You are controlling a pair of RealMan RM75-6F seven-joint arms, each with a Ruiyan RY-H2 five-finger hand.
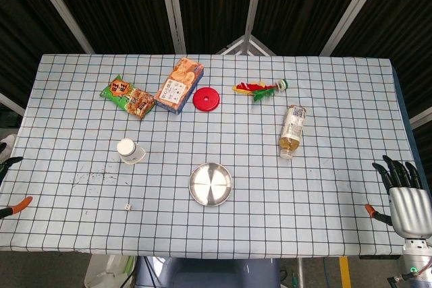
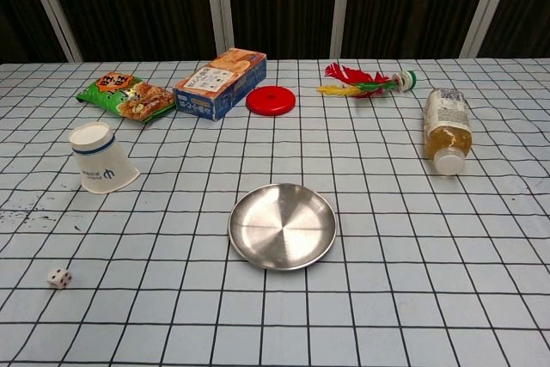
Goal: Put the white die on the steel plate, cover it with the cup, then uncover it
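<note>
Small white die with dark pips [image 2: 59,278] found on the checked tablecloth [image 2: 412,255], at about 8 o'clock from the round steel plate [image 2: 282,226] and well apart from it. White paper cup with blue band [image 2: 101,160] found standing upside down at 10 o'clock from the plate. Plate bare.

Right hand [image 1: 406,197] seen at the table's right edge, fingers spread, holding nothing. Left hand [image 1: 8,183] barely in view at the left edge; finger state could not be told.
</note>
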